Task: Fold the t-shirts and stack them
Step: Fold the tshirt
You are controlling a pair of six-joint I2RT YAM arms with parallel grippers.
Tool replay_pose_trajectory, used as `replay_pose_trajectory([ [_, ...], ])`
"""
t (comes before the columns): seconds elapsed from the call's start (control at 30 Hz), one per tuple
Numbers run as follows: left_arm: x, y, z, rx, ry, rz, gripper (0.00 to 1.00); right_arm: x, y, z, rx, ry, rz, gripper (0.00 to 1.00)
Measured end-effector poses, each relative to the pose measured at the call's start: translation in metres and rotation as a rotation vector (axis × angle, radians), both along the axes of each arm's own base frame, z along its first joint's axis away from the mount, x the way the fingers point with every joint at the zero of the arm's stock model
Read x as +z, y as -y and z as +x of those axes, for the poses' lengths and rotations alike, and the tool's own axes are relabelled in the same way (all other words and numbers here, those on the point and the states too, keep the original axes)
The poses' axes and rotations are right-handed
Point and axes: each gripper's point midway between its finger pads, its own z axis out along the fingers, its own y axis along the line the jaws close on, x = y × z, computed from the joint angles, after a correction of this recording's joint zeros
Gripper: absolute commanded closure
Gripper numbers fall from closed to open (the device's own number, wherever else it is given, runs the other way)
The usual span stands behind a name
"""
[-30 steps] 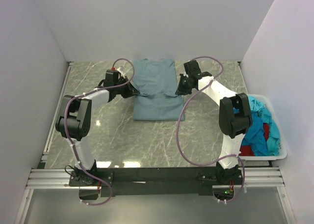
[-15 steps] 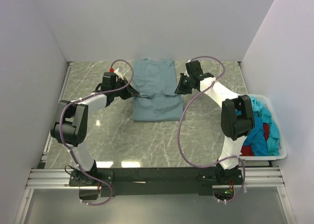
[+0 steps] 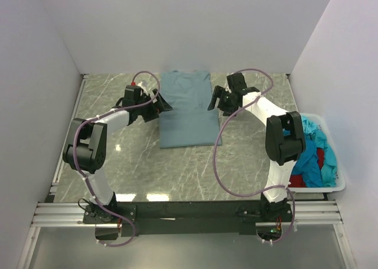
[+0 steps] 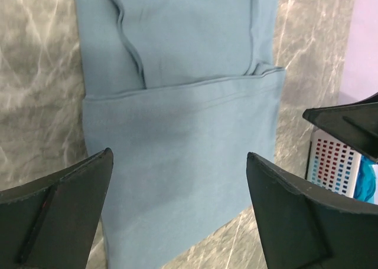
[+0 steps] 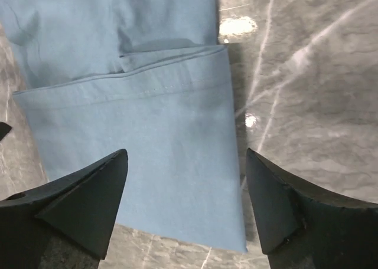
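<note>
Over the left edge of the grey-blue t-shirt (image 3: 186, 121), left gripper (image 4: 179, 163): jaws spread wide, nothing between them, flat cloth below. Opposite, over the right edge, right gripper (image 5: 186, 157): likewise wide apart and empty, clear of the fabric, judging by the wrist view. Between the two, lies folded into a long narrow panel on the far middle of the marble table (image 3: 177, 174), sleeves tucked in, near part doubled over the far part with its stitched hem straight across the middle. Looks like one fold done and at least one more needed before stacking. Well apart at the near right, white bin (image 3: 332, 188) with turquoise tees (image 3: 323, 144) and a dark red one (image 3: 319, 158) heaped inside, none folded yet. Risks from here, as a judgement: catching the loose hem with a fingertip while drawing away, enough to drag the top layer askew or flip it open; pinching only the upper layer on the next grasp, leaving the lower one behind and wrinkled; closing on the two sides at unequal points, giving a slanted fold. Also worth watching: purple cable (image 3: 214, 148) of the right arm, crossing the near right corner of the shirt in the top view; cannot tell whether touching, but possibly nudging that corner on a sweep of the arm.
</note>
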Motion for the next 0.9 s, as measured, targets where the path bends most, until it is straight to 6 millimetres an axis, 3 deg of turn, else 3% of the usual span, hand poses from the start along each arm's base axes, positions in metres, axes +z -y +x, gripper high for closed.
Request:
replay_pose_trajectory([
  [0.17,0.01,0.002,0.004,-0.009,0.021,-0.01,0.01,0.008,0.002,-0.001,-0.001,0.02,0.003,0.11],
  [0.3,0.019,0.004,-0.001,-0.027,0.033,-0.031,0.01,0.023,0.004,-0.019,0.007,0.049,0.016,0.1],
  [0.43,0.023,0.002,-0.027,-0.038,0.029,-0.05,0.01,0.032,0.004,-0.044,0.024,0.079,0.028,0.1],
  [0.6,0.024,-0.005,-0.068,-0.032,0.035,-0.048,0.0,0.017,0.005,-0.086,0.047,0.053,0.035,0.1],
  [0.73,0.004,-0.011,-0.103,-0.013,-0.005,-0.043,0.01,-0.005,0.013,-0.115,0.037,-0.001,0.028,0.1],
  [0.9,-0.036,-0.016,-0.138,0.008,-0.111,-0.015,0.02,-0.023,0.016,-0.132,0.023,-0.033,0.032,0.14],
])
